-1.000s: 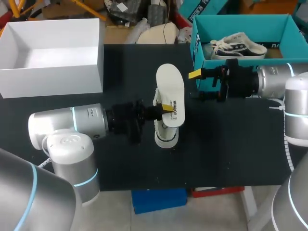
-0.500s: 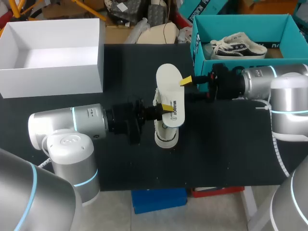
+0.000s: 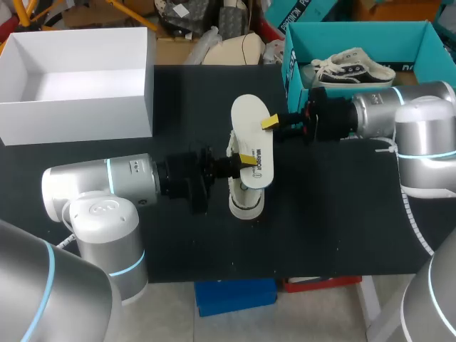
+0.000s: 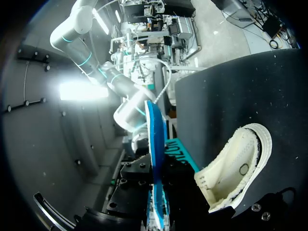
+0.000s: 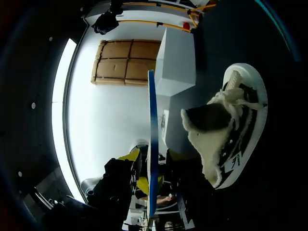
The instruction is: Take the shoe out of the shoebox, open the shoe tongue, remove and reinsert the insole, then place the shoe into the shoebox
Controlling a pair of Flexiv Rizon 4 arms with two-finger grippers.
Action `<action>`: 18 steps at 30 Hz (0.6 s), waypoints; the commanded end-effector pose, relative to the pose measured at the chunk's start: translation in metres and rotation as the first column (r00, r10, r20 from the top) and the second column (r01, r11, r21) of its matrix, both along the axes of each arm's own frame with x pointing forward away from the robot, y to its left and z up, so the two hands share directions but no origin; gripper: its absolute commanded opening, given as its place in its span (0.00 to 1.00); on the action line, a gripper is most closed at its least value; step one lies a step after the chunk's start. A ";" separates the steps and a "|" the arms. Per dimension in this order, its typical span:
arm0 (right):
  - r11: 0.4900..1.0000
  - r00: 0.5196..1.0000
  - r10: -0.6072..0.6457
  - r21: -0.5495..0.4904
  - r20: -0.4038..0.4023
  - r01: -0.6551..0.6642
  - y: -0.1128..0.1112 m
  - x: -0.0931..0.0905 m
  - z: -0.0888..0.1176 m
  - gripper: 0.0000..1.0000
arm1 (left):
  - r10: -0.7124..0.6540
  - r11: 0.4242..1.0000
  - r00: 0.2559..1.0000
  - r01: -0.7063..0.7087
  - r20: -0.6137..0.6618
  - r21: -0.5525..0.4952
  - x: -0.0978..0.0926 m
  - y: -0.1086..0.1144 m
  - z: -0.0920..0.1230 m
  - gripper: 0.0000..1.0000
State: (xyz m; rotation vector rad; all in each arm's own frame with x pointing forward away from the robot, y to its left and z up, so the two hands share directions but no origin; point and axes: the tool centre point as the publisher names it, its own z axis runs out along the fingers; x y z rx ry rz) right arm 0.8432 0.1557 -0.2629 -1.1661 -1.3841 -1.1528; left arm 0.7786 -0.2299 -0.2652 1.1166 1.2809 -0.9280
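Right end effector (image 3: 275,128) advanced, spread astride insole (image 3: 251,132), left end effector (image 3: 244,158) clamping it

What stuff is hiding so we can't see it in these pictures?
- Shoe on the table: in the head view, the insole held over it covers most of it, including most of its opening.
- Insole's flat sides: both wrist views show only its thin edge.
- Teal shoebox, near wall: in the head view, the right arm covers most of it.
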 end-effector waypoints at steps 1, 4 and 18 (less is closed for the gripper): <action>1.000 1.000 0.003 -0.005 0.000 -0.003 0.004 0.002 0.001 0.16 | 0.001 1.000 1.000 -0.001 -0.001 0.005 -0.001 0.000 0.001 0.00; 1.000 1.000 0.008 -0.003 -0.002 -0.008 0.007 0.002 0.000 0.10 | 0.001 1.000 1.000 -0.001 -0.001 0.005 -0.001 0.000 0.001 0.00; 1.000 1.000 0.010 -0.003 -0.002 -0.010 0.016 -0.003 0.001 0.11 | 0.001 1.000 1.000 -0.001 -0.001 0.005 -0.001 0.000 0.001 0.00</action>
